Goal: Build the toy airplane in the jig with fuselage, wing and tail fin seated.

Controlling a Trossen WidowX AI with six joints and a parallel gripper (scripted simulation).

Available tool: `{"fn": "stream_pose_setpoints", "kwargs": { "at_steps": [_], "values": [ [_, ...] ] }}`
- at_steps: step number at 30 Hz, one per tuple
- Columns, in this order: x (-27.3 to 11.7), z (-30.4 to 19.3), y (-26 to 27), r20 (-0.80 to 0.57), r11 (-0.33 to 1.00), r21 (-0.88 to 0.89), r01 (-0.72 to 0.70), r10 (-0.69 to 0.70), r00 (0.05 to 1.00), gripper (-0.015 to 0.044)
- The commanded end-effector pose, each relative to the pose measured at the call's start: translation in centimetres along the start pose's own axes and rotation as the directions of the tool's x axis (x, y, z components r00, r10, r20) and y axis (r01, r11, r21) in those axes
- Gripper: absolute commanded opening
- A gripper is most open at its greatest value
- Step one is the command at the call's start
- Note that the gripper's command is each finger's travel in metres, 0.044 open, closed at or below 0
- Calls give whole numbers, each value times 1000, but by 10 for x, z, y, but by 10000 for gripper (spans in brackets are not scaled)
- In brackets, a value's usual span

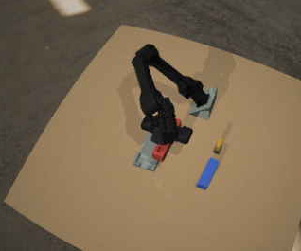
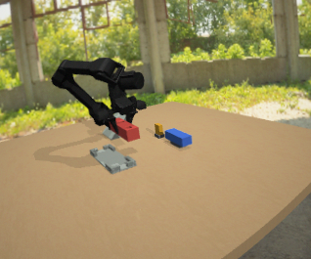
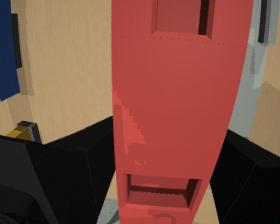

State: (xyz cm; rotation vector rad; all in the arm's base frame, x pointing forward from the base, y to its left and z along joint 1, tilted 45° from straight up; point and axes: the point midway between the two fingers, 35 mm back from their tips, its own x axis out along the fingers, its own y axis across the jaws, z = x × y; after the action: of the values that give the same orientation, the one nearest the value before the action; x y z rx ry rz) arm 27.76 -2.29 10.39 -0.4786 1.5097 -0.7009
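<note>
Fuselage (image 1: 161, 152) (image 2: 127, 130) (image 3: 175, 110), red, hanging above and beside cradle (image 1: 146, 158) (image 2: 113, 159) (image 3: 243, 107); gripper (image 1: 168, 133) (image 3: 164, 122) clamping its sides, leaving both top sockets facing up, presumably for wing and fin tabs.

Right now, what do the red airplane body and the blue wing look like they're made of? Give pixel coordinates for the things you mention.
The red fuselage (image 1: 159, 152) (image 2: 128, 130) (image 3: 170, 105) looks like smooth, matte plastic: its color is even, with no wood grain, though painted wood is possible. The blue wing (image 1: 208, 173) (image 2: 178, 137) (image 3: 6, 55) seems to be matte plastic too, plain-colored with no mirror-like shine, but it could be painted.
</note>
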Motion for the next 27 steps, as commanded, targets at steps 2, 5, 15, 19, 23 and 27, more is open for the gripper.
{"fn": "stream_pose_setpoints", "kwargs": {
  "at_steps": [2, 5, 15, 19, 23, 27],
  "values": [
    [4, 0, -17, 14, 1000, -17, 4, -4, 1000, 0],
    [8, -1, -26, 13, 1000, -28, 7, -7, 1000, 0],
    [21, -6, -56, 11, 998, -66, 23, -22, 1000, 0],
    [25, -9, -66, 9, 997, -78, 30, -29, 1000, 0],
    [25, -9, -66, 9, 996, -78, 30, -29, 1000, 79],
    [25, -9, -66, 9, 996, -78, 30, -29, 1000, 184]
  ]
}}
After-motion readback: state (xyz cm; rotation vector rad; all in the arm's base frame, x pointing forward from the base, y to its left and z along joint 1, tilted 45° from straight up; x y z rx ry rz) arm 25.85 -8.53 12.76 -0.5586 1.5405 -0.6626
